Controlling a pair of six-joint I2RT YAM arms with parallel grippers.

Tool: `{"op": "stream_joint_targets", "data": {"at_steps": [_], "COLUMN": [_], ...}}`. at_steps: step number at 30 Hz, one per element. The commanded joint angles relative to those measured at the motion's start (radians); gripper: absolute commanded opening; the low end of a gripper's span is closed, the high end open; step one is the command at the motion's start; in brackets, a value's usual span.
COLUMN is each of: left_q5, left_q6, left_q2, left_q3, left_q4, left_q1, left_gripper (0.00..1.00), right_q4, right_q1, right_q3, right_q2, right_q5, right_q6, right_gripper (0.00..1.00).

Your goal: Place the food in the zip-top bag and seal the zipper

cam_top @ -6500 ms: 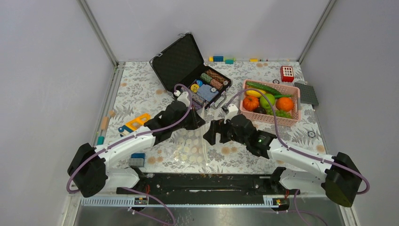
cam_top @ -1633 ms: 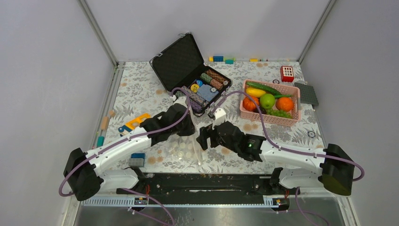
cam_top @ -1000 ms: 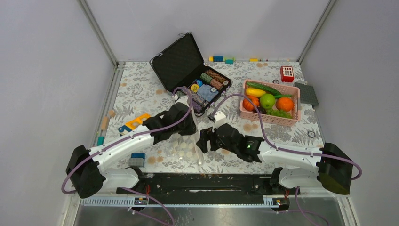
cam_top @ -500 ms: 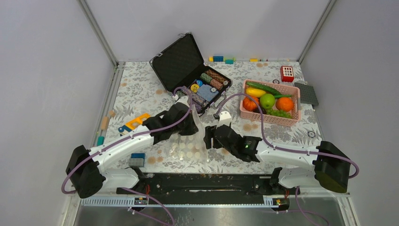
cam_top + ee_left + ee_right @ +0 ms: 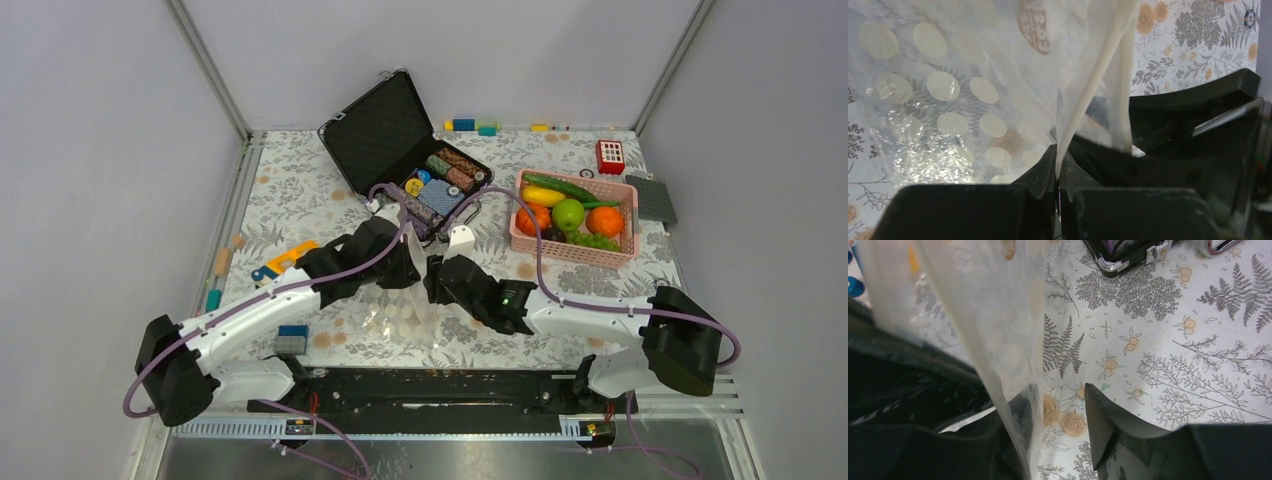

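- My left gripper (image 5: 1057,172) was clamped shut on the mouth edge of the clear zip-top plastic bag with white polka dots (image 5: 943,100), holding that edge lifted off the floral-print table (image 5: 300,190).
- The whitish zipper strip (image 5: 1093,85) ran up from between my left fingers towards 1 o'clock in the left wrist view.
- My right gripper (image 5: 1059,400) stood with its jaws apart, just beside the left one at its 3 o'clock in the overhead view. The bag's film hung against one finger, and the other finger was clear of it.
- The rest of the bag lay on the table at 6 o'clock from both grippers.
- The small toy fruits and vegetables (image 5: 568,214) sat in the pink slotted plastic basket (image 5: 572,253), at 2 o'clock from the bag and well apart from it.
- An open black hard case (image 5: 385,130) lay at 12 o'clock from the bag.
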Motion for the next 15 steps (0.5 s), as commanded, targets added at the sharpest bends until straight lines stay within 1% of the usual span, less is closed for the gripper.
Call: {"op": "stream_joint_targets", "data": {"at_steps": [1,2,3,5,6,7,9,13,15], "left_q5": [-0.025,-0.045,-0.075,-0.156,-0.200,-0.233,-0.262,-0.191,-0.195], "left_q6": [0.041,0.052,0.061,0.068,0.064,0.062,0.067,0.155,0.176], "left_q2": [-0.079,-0.091,-0.106,-0.122,-0.128,-0.134,-0.140,-0.138,-0.118], "left_q3": [0.046,0.048,0.053,0.077,0.091,0.106,0.147,0.226,0.276], "left_q4": [-0.057,-0.075,-0.100,-0.178,-0.220,-0.278,-0.364,-0.529,-0.630], "left_q1": [-0.014,-0.014,-0.013,-0.013,-0.013,-0.013,-0.014,-0.013,-0.013], "left_gripper": [0.00,0.00,0.00,0.00,0.00,0.00,0.00,0.00,0.00], "right_q4": [0.017,0.010,-0.006,-0.051,-0.069,-0.086,-0.144,-0.264,-0.309], "right_q1": [0.003,0.002,0.002,-0.008,-0.018,-0.029,-0.062,-0.127,-0.149], "right_q3": [0.050,0.045,0.040,0.035,0.029,0.021,0.011,0.030,0.043], "right_q2": [0.005,0.003,-0.002,-0.015,-0.025,-0.035,-0.054,-0.054,-0.052], "right_q5": [0.099,0.103,0.112,0.142,0.144,0.139,0.113,0.048,0.036], "right_q6": [0.013,0.012,0.019,0.052,0.073,0.105,0.157,0.198,0.203], "right_gripper": [0.35,0.26,0.20,0.11,0.09,0.01,0.00,0.00,0.00]}}
